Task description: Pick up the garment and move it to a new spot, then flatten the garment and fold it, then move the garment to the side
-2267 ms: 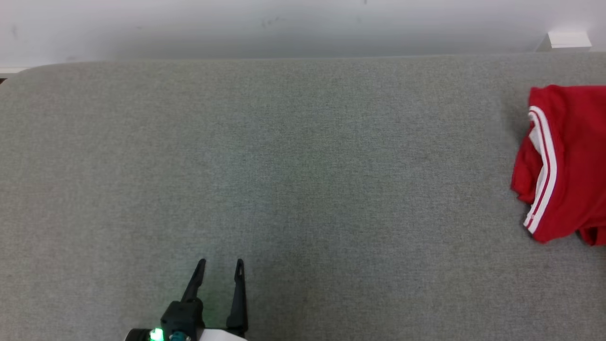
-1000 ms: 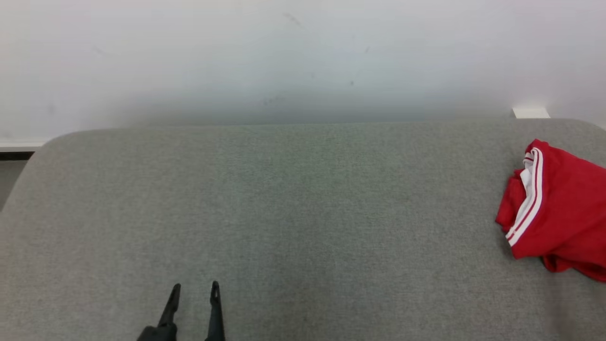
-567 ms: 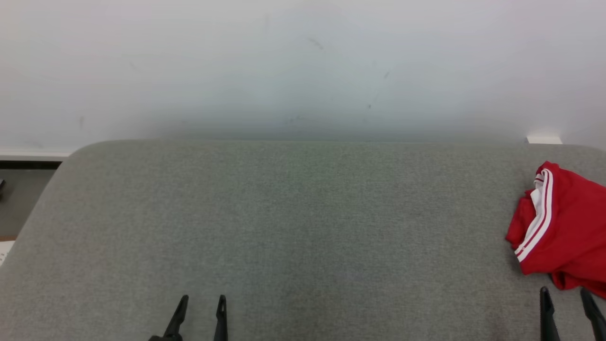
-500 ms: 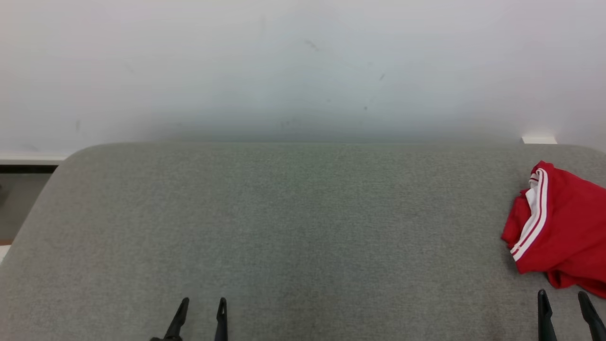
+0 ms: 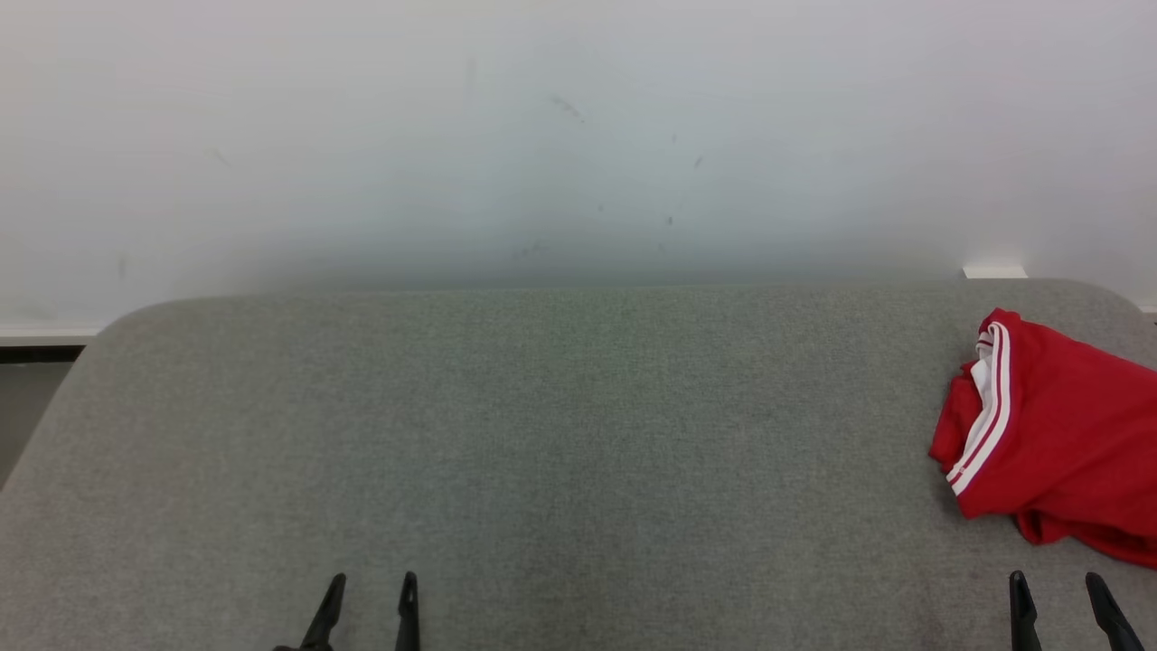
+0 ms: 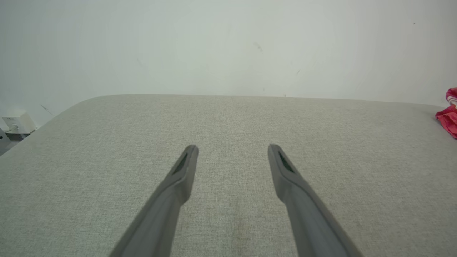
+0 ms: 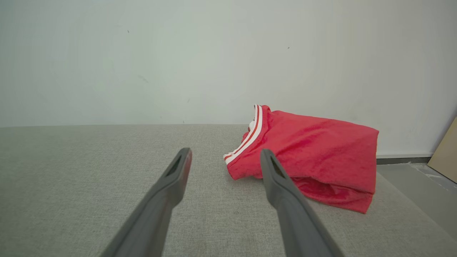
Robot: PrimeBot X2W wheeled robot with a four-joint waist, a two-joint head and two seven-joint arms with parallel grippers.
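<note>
As seen from the head, the red garment (image 5: 1058, 443) with white stripes lay bunched at the right end of the grey padded surface (image 5: 542, 434), up near the far edge by the pale wall (image 5: 542, 136). The left gripper (image 5: 373, 580) poked up at bottom left, fingers apart and empty, well apart from the garment. The right gripper (image 5: 1055, 579) sat at bottom right, fingers apart and empty, just short of the garment with a strip of grey between.

Left wrist view: both fingers were spread over bare grey fabric. A sliver of garment showed at the right edge, and a small white box (image 6: 18, 123) sat beyond the surface's left corner.

Right wrist view: fingers were spread, gripping nothing. The garment lay ahead and to the right, and one fingertip overlapped its near hem in that view. Floor (image 7: 410, 192) and a tan board (image 7: 444, 153) showed far right.
</note>
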